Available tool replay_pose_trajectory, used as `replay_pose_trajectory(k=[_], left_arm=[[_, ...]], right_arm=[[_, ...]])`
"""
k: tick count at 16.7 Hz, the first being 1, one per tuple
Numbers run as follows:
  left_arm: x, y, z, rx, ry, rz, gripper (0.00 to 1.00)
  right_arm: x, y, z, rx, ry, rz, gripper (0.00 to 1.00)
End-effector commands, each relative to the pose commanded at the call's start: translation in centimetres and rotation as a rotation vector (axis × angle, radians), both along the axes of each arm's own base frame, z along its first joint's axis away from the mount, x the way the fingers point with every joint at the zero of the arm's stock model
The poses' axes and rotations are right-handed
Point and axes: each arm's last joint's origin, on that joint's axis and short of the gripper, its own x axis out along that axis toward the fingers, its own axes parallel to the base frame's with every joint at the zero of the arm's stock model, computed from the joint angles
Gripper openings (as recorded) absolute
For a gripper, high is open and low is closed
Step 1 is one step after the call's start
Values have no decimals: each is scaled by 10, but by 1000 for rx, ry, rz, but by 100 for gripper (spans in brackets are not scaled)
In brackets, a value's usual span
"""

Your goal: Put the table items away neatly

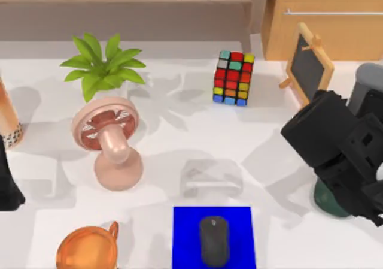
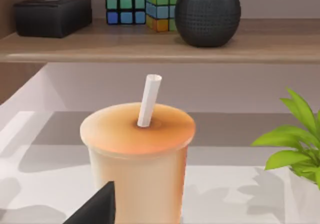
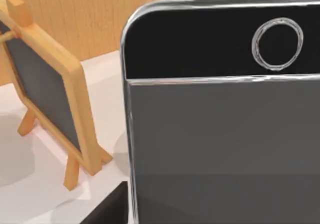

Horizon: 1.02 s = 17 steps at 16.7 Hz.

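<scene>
Mouse (image 1: 213, 240) ×1 — on blue mat (image 1: 185, 236); smartphone (image 3: 225, 134) ×1.

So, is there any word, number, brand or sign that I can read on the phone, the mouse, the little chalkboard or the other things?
None can be read.
Smartphone: grey screen blank; only a plain ring on the black band, no text.
Mouse on the blue mat: no logo visible.
Chalkboard: blank.
Drink cup: no label visible.
Puzzle cube: coloured squares only.

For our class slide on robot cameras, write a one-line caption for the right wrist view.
Smartphone close before the right wrist camera, small chalkboard easel standing on the white table behind.
</scene>
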Motion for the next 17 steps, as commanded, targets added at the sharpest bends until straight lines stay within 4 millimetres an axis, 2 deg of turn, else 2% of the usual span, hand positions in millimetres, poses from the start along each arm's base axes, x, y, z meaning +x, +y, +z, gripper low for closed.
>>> replay_pose_trajectory(k=[8,12,17], left_arm=[[0,0,0,0,0,0,100],[0,0,0,0,0,0,100],[0,0,0,0,0,0,100]], right_arm=[[-1,0,0,-2,1,3,100],[-11,1,-1,-44,19,19,100],[-24,0,6,8,-22,0,100]])
